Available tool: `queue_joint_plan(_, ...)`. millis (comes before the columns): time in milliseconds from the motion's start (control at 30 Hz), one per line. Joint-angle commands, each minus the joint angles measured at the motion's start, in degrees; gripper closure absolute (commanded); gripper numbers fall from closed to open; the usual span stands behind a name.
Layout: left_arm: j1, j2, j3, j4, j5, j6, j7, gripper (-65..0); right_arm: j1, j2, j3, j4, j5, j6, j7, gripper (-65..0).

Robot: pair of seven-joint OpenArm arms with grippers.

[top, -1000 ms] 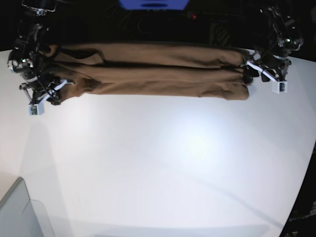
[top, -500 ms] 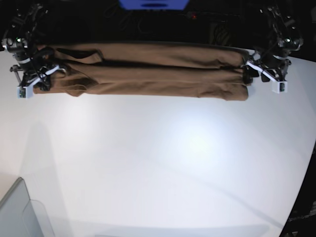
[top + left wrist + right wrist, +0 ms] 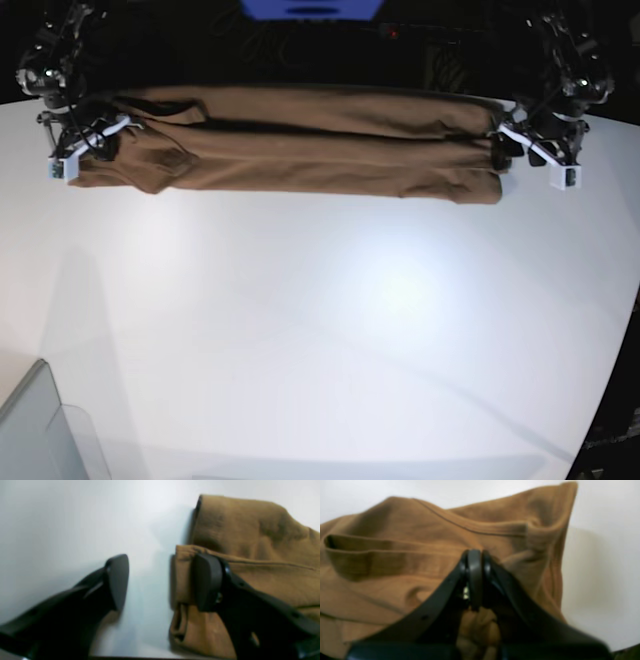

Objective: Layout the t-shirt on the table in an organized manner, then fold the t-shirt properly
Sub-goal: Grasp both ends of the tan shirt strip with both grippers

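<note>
While the t-shirt (image 3: 290, 150) lies along the table's (image 3: 330, 330) far edge, right gripper (image 3: 475, 562) pinches its cloth; left gripper (image 3: 160, 580) gapes wide, holding nothing.

T-shirts: 1, the t-shirt (image 3: 290, 150), tan-brown, folded into a long band
Tables: 1, the table (image 3: 330, 330), white top
Robot arms: 2
Grippers: 2, the left gripper (image 3: 160, 582) and the right gripper (image 3: 475, 580)
Grey panels at the table's near corner: 1, grey panel (image 3: 40, 430)
Blue objects at the far edge: 1, blue object (image 3: 312, 8)
</note>
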Motion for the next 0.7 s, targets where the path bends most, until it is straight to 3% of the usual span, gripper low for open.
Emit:
queue_joint_plan(0,0.0,-0.4,-0.2,1.4,-0.5,-0.2,0.1,-39.9,0.3,0.5,0.2,0.0,0.2,0.2,0.5,0.0)
queue_joint_plan(433,1.6,-0.5,-0.2,6.4,-8.4,-0.2,0.1,-39.9,0.4,0.5,0.0,-0.4,0.2,0.2,0.5,0.0)
queue_joint_plan(667,1.5,-0.1,0.3,5.7,-8.7,-0.2,0.1,-39.9,0.4,0.5,0.0,-0.4,0.2,0.2,0.5,0.0)
